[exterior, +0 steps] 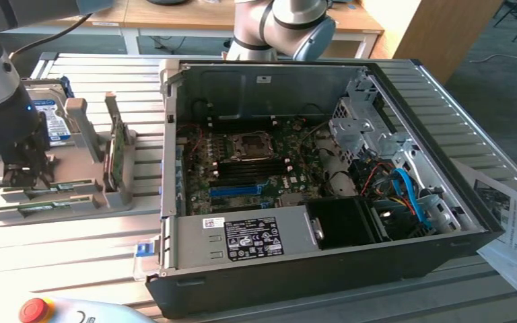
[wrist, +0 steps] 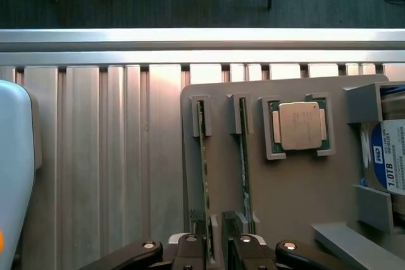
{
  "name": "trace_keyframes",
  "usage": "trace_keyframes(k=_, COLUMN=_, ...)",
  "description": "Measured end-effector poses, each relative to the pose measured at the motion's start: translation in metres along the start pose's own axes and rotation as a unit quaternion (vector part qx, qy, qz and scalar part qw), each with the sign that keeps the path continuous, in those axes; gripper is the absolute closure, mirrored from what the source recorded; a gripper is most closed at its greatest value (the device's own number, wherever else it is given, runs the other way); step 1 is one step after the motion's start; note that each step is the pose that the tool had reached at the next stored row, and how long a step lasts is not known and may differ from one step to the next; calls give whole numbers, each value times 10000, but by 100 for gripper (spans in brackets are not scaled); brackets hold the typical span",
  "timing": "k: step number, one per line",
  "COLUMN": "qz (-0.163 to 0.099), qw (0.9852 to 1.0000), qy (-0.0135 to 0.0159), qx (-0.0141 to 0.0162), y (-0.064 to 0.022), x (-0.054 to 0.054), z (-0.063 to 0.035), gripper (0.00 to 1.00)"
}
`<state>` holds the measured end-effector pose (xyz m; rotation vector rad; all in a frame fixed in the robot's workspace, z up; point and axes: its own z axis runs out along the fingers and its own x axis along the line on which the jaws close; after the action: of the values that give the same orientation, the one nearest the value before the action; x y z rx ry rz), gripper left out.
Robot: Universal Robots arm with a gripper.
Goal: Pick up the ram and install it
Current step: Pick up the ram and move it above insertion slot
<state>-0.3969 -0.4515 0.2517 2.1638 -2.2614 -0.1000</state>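
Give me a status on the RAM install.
Done: nothing yet. One ram and its twin both stand in the grey holder. In hand: the open gripper sits low at their ends, holding neither. Left: lifting a ram and seating it on the motherboard in the open case, whose memory slots look empty.

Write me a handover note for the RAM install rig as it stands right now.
Gripper: open, holding nothing, low over one end of the two sticks in the grey holder.
Ram: outer ram stick and inner ram stick stand on edge in neighbouring holder slots, the inner one beside the CPU.
PC case: open; the motherboard's memory slots look empty.
Done: gripper brought to the sticks.
Left: pick-up and install; neither is done.
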Motion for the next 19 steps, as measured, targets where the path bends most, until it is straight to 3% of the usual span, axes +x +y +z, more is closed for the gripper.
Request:
trace_keyframes(k=6, qz=0, qw=10000, qy=0, qx=-1, y=-3, x=9, z=56, gripper=76)
trace_keyframes(k=19, qz=-172, qw=9999, qy=9, qx=-13, y=-11, x=10, z=82, gripper=76)
